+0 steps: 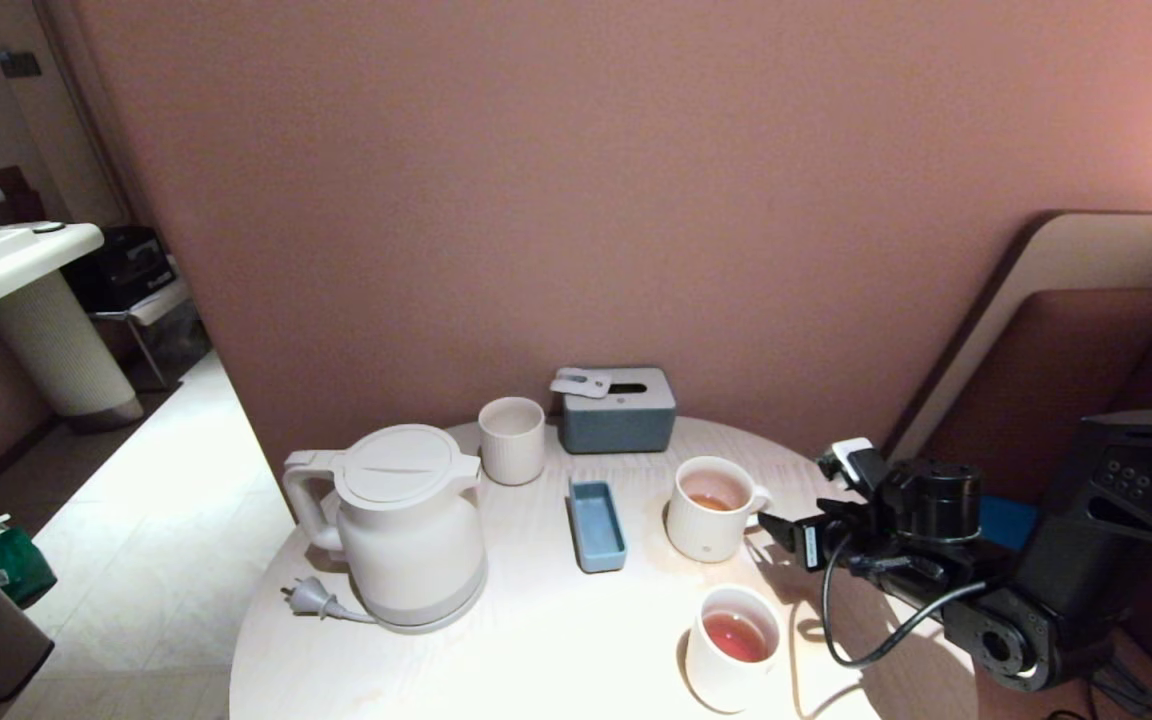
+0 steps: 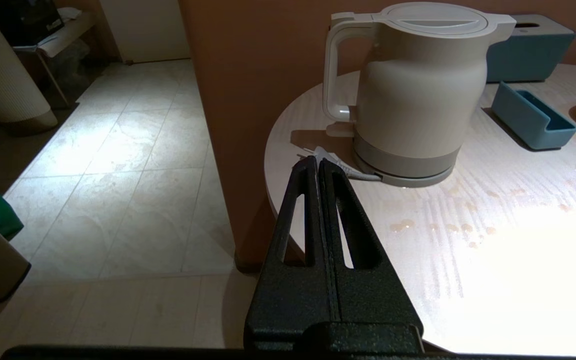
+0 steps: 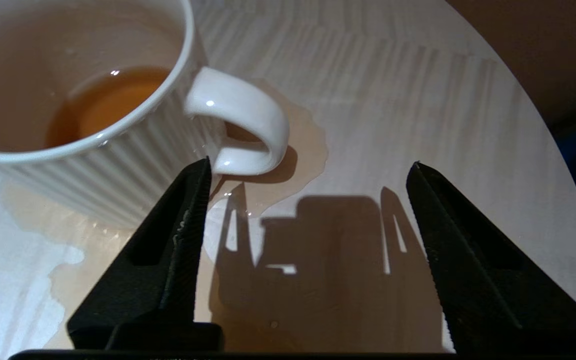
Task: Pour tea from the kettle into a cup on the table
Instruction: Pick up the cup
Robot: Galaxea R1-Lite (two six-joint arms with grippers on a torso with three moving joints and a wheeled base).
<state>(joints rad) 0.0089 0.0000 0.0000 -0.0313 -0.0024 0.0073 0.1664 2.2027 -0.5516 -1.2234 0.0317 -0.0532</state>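
Observation:
The white kettle stands upright on the left of the round pale-wood table, lid closed. The ribbed cup with an ear handle stands right of centre, a little reddish-brown tea in its bottom. My right gripper is open just right of the cup. One fingertip sits next to the handle and nothing lies between the fingers. My left gripper is shut and empty, off the table's left edge, pointing at the kettle's base.
A plainer white cup holding red tea stands near the front edge. A handleless tumbler, a grey tissue box and a small blue tray sit behind. The kettle's plug lies loose. A spilled puddle surrounds the ribbed cup.

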